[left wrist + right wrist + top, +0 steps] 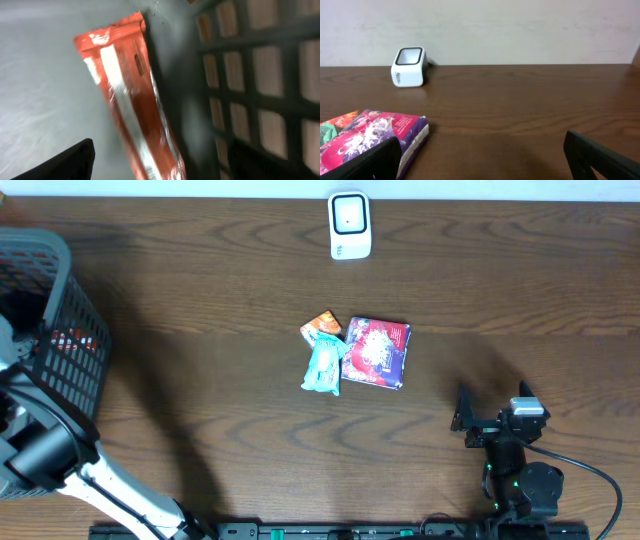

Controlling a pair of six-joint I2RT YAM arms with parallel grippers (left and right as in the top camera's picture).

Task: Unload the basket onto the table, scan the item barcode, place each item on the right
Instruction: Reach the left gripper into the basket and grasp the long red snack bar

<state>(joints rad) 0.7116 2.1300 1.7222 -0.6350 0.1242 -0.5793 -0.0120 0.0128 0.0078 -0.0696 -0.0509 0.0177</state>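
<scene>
Obs. 1: Your left gripper (162, 150) is down inside the dark mesh basket (45, 300) at the table's (200, 420) left edge. The jaws stand wide apart and clamp nothing. Its 2 fingers (65, 162) show only as dark tips at the bottom of the left wrist view.

Obs. 2: A red packet (130, 100) lies on the grey basket floor, close beside the mesh wall and angled from upper left to lower right. Its lower end runs between the 2 finger tips, apart from both as far as you can see. The print is too blurred to read, so you cannot tell whether a barcode faces up. From overhead, only a red patch shows through the mesh.

Obs. 3: Your right gripper (482, 137) hangs low over the table's right side. Its jaws are fully spread and empty.

Obs. 4: The white scanner (349, 225) stands upright at the far edge, centre, with its dark window on top.

Obs. 5: 3 more packets lie bunched mid-table, well apart from the scanner and from both grippers. They are an orange packet (322, 326), a teal packet (324, 365) touching it on the near side, and a purple packet (375, 351) against both on the right.
</scene>
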